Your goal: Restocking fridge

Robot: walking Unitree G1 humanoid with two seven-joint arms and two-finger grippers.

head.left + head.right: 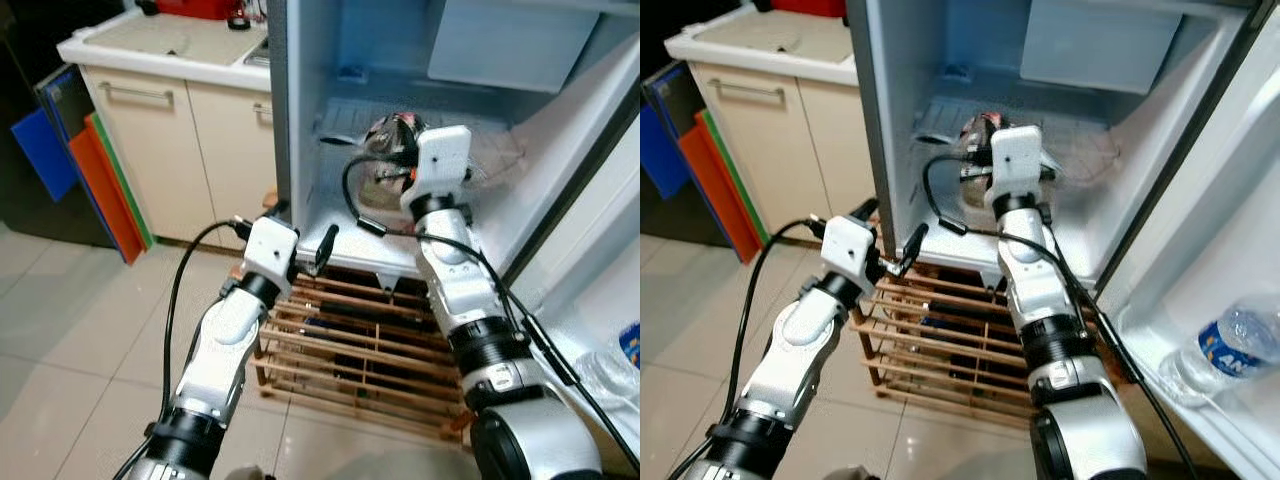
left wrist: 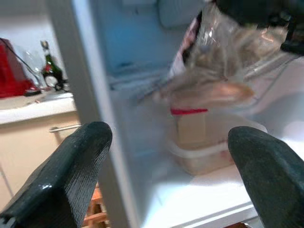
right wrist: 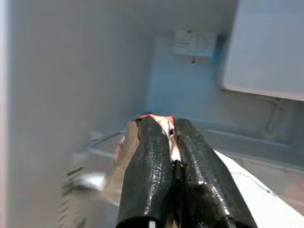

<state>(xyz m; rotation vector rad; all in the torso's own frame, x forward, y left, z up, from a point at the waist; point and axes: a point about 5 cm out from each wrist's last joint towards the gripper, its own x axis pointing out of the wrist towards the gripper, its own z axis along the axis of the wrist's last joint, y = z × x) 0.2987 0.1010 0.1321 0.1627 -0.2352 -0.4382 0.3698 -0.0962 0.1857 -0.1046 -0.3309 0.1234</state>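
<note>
Head camera, left eye: the fridge [image 1: 300, 120] stands open, door swung to the robot's right. The right arm reaches into the compartment; the right gripper [image 1: 392, 150] is inside, over the shelf [image 1: 340, 215], gripping a clear plastic bag [image 1: 392, 128] of food by its crumpled top. Below the bag, a pale lidded container [image 1: 375, 195] rests on the shelf. The left gripper [image 1: 300, 232] hovers outside the fridge, just in front of its lower left edge, fingers spread wide and empty. A wooden slatted rack [image 1: 340, 350] sits on the tiled floor beneath the fridge opening. To the left, a cream cabinet [image 1: 170, 150] with a counter, and blue and orange boards [image 1: 85, 170] leaning against it.

Head camera, right eye: same layout. A water bottle [image 1: 1220, 350] with a blue label lies in the door's tray [image 1: 1160, 390], at the right.

Left wrist: both black fingers [image 2: 71, 166] are well apart, nothing between them. Beyond them, the bag hangs above the container, which carries a red band; whether bag and container touch cannot be told, the picture is blurred. A dark bottle [image 2: 50, 71] stands on the counter past the fridge wall.

Right wrist: the two fingers [image 3: 152, 175] are pressed nearly together, with a thin reddish strip of the bag pinched between them. Fridge back wall and a pale drawer front [image 3: 266, 52] lie beyond.
</note>
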